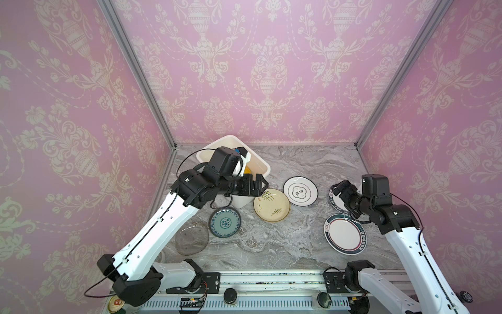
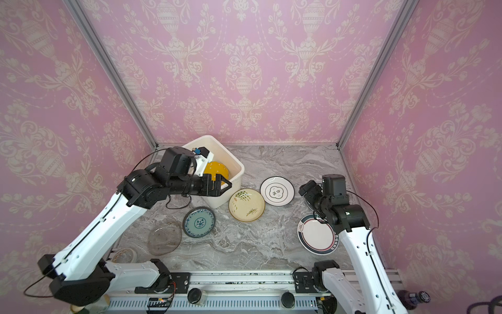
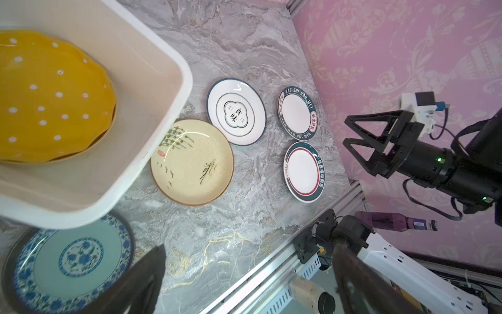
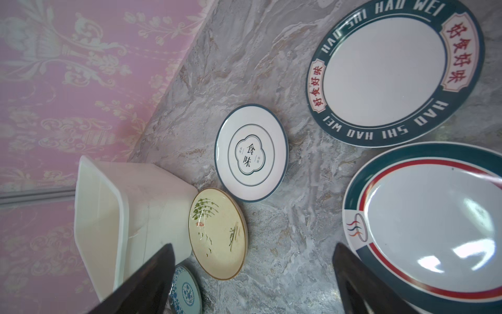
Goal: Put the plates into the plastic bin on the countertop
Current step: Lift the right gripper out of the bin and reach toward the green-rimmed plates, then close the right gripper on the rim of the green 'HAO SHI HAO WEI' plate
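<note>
Here we see our left gripper (image 2: 226,185) spread wide by the deep white plastic bin (image 3: 135,81), our right gripper (image 3: 345,131) spread wide above a round white dark-rimmed plate (image 4: 385,73).

Bright, even light, soft shadows. Glare on glossy white red-ringed plate (image 4: 429,225). Right tool's black fingers (image 4: 146,280) blurred. Top views' edges bow.

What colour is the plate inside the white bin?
The plate is yellow with white dots, clearest in the left wrist view.
</note>
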`<move>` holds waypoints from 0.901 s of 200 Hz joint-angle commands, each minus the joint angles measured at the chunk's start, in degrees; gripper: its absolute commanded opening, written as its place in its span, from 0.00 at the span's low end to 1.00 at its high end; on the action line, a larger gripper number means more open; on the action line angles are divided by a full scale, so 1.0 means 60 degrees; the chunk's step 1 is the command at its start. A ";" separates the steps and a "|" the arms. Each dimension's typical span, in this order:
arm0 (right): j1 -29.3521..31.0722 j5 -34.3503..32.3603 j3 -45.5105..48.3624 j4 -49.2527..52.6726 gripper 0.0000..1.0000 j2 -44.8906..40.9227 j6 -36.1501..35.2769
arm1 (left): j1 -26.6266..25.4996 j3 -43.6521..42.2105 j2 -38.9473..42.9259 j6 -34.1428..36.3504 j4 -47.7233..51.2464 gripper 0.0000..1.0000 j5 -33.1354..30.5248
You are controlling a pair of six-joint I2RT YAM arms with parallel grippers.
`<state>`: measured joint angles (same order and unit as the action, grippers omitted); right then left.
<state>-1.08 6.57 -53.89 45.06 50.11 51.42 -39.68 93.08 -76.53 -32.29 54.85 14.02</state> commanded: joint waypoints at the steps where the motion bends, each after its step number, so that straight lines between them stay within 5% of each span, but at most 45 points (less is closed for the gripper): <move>1: -0.1505 0.1768 0.0702 -0.0422 0.91 -0.0163 -0.0812 | -0.0350 0.0602 -0.1010 -0.0043 -0.1096 0.97 -0.0112; 69: -0.4397 0.2466 0.2492 -0.1086 0.95 -0.0255 -0.1455 | -0.0645 0.2809 -0.5013 -0.0724 -0.3381 0.98 0.0981; 100: -0.5403 0.2517 0.3024 -0.1056 0.95 -0.0192 -0.1948 | -0.0738 0.5087 -0.7355 -0.1238 -0.3836 0.98 0.1712; 149: -0.5533 0.2359 0.3066 -0.1064 0.99 0.0569 -0.2562 | -0.0843 1.0981 -1.1596 -0.1661 -0.2351 0.99 0.2390; 180: -0.5548 0.2400 0.2914 -0.1307 1.00 0.1052 -0.2798 | -0.0893 1.1097 -1.2475 -0.2581 -0.3546 0.99 0.2617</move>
<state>-34.04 20.64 -35.99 38.98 54.59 37.41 -44.51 158.98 -148.73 -42.50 36.80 26.68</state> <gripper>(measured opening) 0.997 0.991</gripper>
